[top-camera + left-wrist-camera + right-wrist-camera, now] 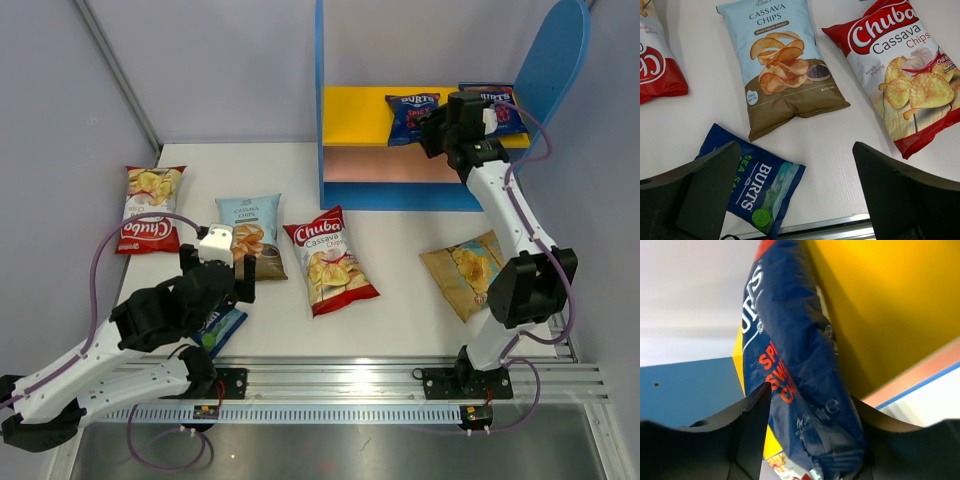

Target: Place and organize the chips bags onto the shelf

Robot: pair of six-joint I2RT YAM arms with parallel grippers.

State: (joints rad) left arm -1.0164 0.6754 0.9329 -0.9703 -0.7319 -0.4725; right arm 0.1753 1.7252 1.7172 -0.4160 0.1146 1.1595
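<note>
Right gripper (810,402): jaws stand on either side of a dark blue Burts bag (790,340), whose film fills the gap between them. I cannot tell whether they pinch it or sit loose around it. This bag is near the middle of the yellow upper board (350,115) of the shelf (555,60), away from the tall rounded side. A 2nd Burts bag (410,115) lies to its right, at the board's right end. Judgement: the step in hand is the release of this bag. To do it well, get the bag's weight onto the board before spreading fully. Open wide enough that neither pad drags the glossy film. Back out straight along the line of approach, so the crimped end does not catch and pull the bag over the board's front edge. Stay off the neighbouring bag. Left gripper (805,195): spread wide and empty, hovering over a 3rd Burts bag (757,190) at the near-left edge of the tabletop (400,250). Beyond it lie 4 more bags: the left Chuba bag (150,205) near the left edge, the cassava bag (250,232), the centre Chuba bag (330,260), and the tan-gold bag (462,272) toward the right edge.
</note>
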